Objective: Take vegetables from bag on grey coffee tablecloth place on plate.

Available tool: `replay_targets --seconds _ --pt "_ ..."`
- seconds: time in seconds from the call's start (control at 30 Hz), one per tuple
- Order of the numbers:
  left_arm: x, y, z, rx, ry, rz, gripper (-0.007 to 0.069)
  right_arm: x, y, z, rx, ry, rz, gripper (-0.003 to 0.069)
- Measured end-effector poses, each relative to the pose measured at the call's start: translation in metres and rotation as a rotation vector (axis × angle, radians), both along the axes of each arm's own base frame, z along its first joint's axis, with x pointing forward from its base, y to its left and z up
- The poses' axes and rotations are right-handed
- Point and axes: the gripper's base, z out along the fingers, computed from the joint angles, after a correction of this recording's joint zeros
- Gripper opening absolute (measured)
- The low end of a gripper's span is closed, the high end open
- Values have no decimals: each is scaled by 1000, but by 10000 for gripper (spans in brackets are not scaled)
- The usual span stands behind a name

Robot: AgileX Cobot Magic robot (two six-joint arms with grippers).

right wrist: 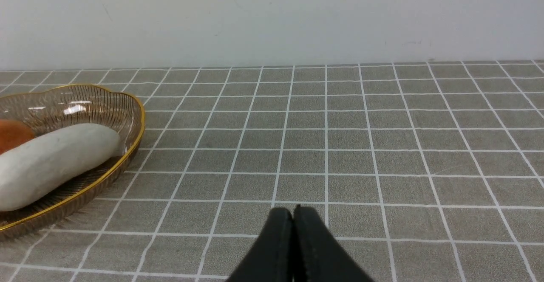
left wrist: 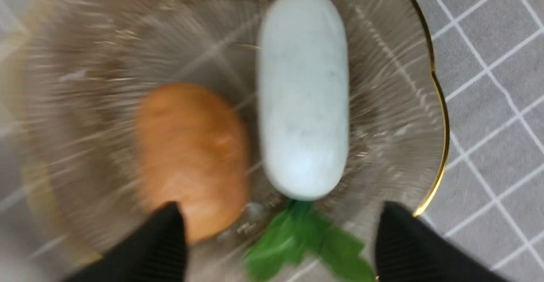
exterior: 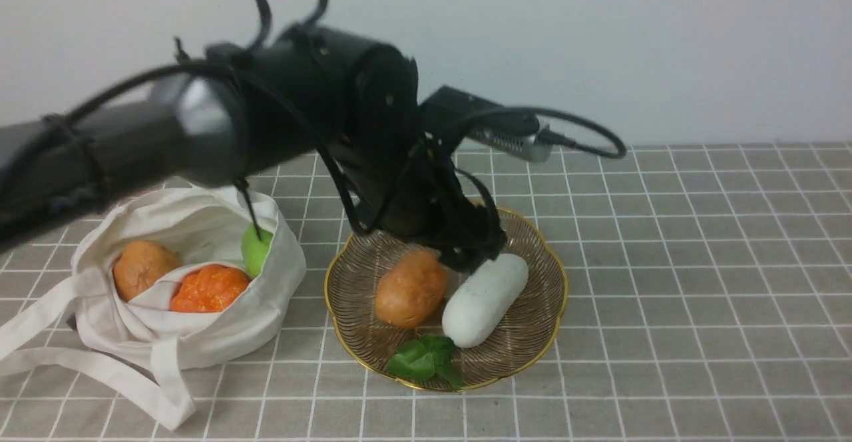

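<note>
The white radish (exterior: pixel 486 299) (left wrist: pixel 304 95) lies on the glass plate (exterior: pixel 532 335) (left wrist: pixel 442 116) beside a brown potato (exterior: pixel 411 287) (left wrist: pixel 191 154); its green leaf (exterior: pixel 426 359) (left wrist: pixel 306 239) points to the plate's near rim. My left gripper (exterior: pixel 476 259) (left wrist: pixel 280 207) hovers well above the radish's near end, open, its fingers (left wrist: pixel 170 231) wide apart and holding nothing. The white bag (exterior: pixel 200 335) to the plate's left holds a brown lump (exterior: pixel 143 265), a bumpy orange vegetable (exterior: pixel 210 289) and a light-green one (exterior: pixel 255 249). The right gripper (right wrist: pixel 293 209) is shut and empty, low over the cloth.
The grey checked tablecloth (exterior: pixel 665 295) (right wrist: pixel 340 146) covers the table up to a white wall (exterior: pixel 599 42). The bag's long straps (exterior: pixel 80 362) trail toward the near left edge. In the right wrist view the plate (right wrist: pixel 127 103) with the radish (right wrist: pixel 55 163) sits off to one side.
</note>
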Motion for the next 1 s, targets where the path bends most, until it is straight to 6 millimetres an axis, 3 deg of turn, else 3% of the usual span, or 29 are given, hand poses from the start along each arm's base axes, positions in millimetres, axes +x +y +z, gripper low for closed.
replay_targets --seconds 0.03,0.07,0.17,0.23,0.27,0.37,0.43,0.5,0.57,0.7,0.83,1.0 --pt "0 1 0 9 -3 3 420 0 0 0 0 0 0 -15" --pt "-9 12 26 13 -65 26 274 0 0 0 0 0 0 -15" --pt "-34 39 76 -9 -190 78 66 0 0 0 0 0 0 -15" --pt "-54 57 104 -51 -253 114 14 0 0 0 0 0 0 -15" --pt "-58 59 108 -60 -263 116 9 0 0 0 0 0 0 -15" --pt "-95 81 124 -133 -332 120 -5 0 0 0 0 0 0 -15" --pt "-107 88 129 -177 -370 122 -5 0 0 0 0 0 0 -15" --pt "-136 106 125 -277 -433 140 -5 0 0 0 0 0 0 -15" --pt "-143 111 122 -316 -456 147 -5 0 0 0 0 0 0 -15" --pt "-179 135 87 -432 -530 152 -5 0 0 0 0 0 0 -15" --pt "-203 153 71 -465 -555 155 -5 0 0 0 0 0 0 -15" --pt "-228 172 76 -531 -634 154 -5 0 0 0 0 0 0 -15"
